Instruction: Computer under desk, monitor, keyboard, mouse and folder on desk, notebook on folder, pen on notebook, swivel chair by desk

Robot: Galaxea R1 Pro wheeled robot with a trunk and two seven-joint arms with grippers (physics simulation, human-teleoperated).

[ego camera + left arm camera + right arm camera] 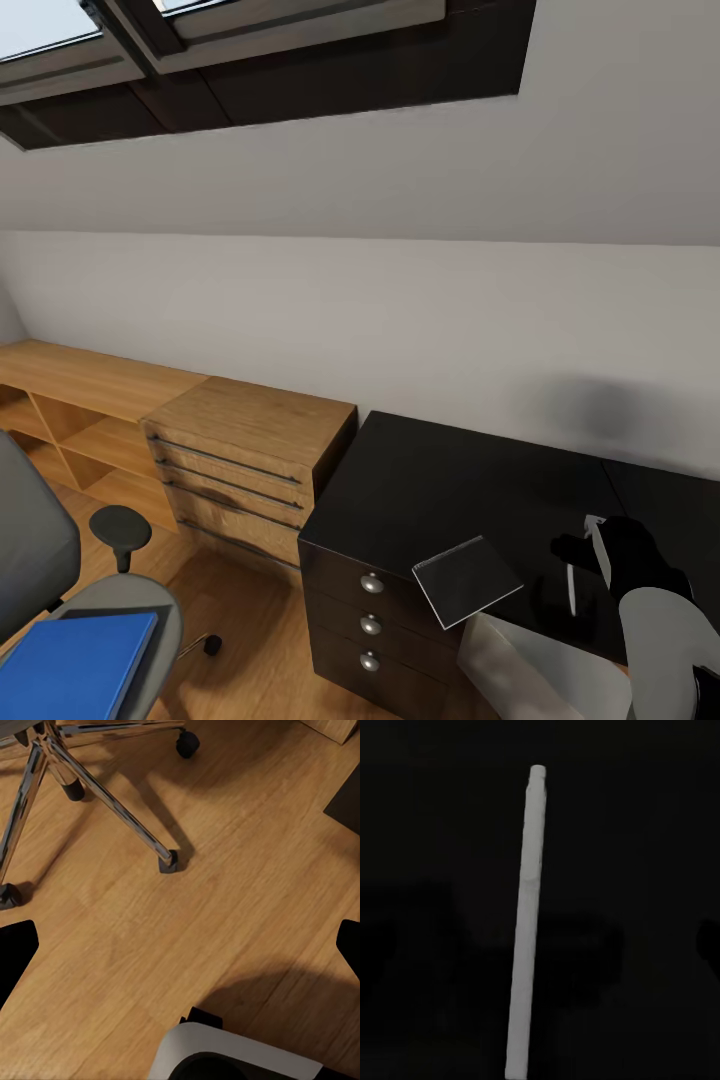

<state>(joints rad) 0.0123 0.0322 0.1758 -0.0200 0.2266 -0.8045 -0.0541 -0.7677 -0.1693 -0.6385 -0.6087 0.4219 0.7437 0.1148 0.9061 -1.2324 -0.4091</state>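
Note:
The black desk fills the lower right, its three silver-knobbed drawers facing me. A thin white-edged black notebook lies at the desk's front edge, partly overhanging. The white pen lies flat on the desk just right of it. My right gripper hovers over the pen, open, with one finger on each side. At lower left, the blue folder rests on the grey seat of the swivel chair. My left gripper hangs open over the wood floor near the chair's chrome base.
A light wooden drawer chest stands against the desk's left end, with low wooden shelving running further left. The grey wall slopes overhead with dark-framed skylights. A pale panel shows under the desk. The chair's caster sits on the floor.

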